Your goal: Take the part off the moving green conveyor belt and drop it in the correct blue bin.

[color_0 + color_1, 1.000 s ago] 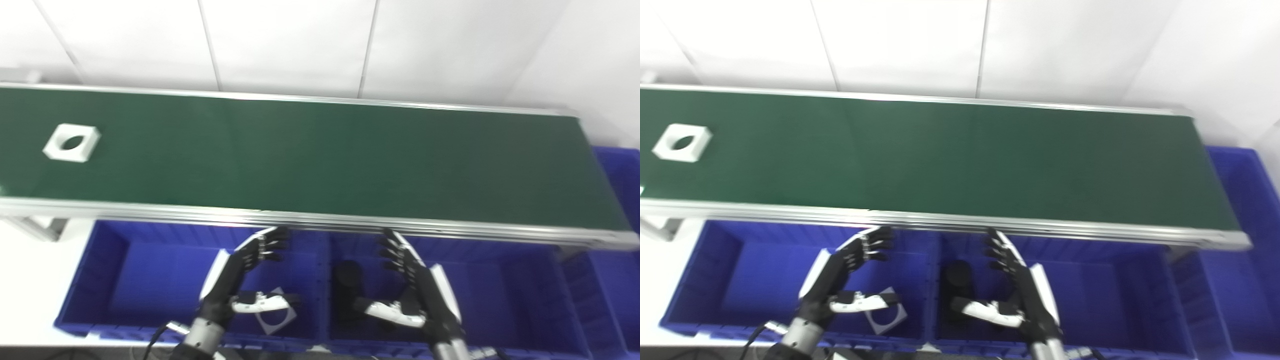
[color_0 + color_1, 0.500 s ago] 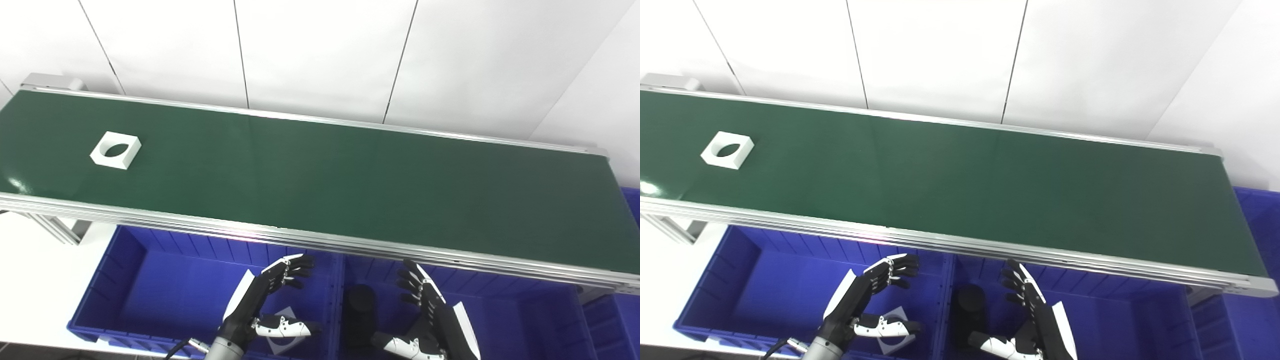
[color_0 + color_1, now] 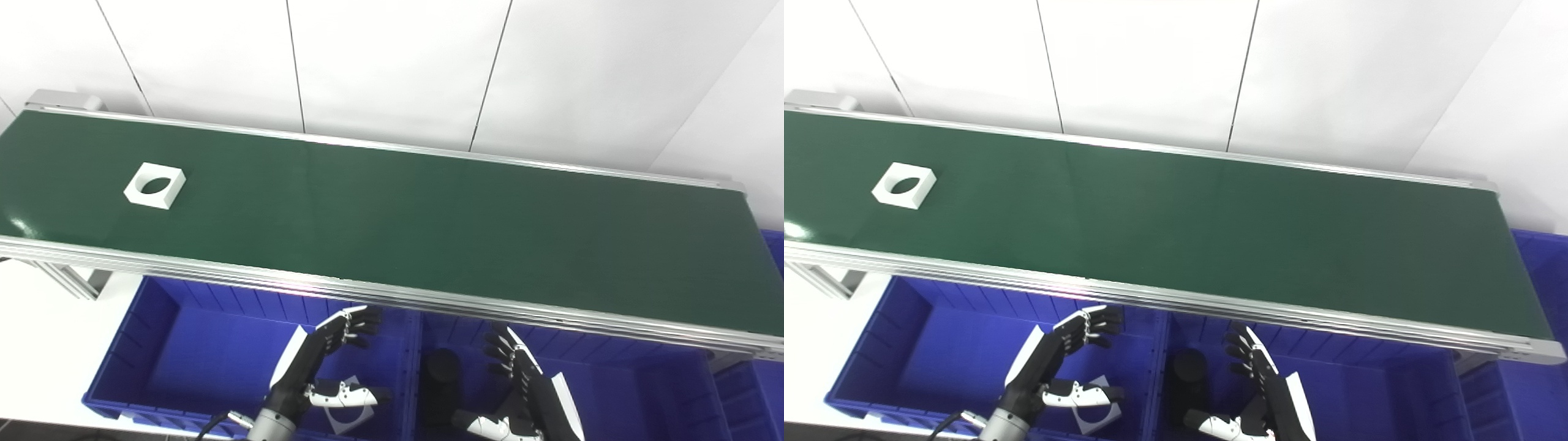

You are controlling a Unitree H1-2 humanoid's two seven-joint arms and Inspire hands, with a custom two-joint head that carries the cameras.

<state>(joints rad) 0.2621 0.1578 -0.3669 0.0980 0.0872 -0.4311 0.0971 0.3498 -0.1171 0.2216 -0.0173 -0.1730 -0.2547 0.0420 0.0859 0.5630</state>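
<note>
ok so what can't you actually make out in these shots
- White part in the left bin: the left robot hand covers part of it in both views.
- Black part in the middle bin: dark, its shape unclear in both views.
- Right robot hand: its lower part is cut off by the bottom edge.
- Far right bin: cut off by the right edge and hidden behind the conveyor belt.

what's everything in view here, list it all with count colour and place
conveyor belt: one, green with silver rails, across the middle
square part with round hole: one, white, on the belt's left end
blue bins: two in front below the belt, a third partly seen at far right
white square part: one, in the left bin
black cylinder: one, in the middle bin
left hand: open, over the left bin
right hand: open, over the middle bin
</note>
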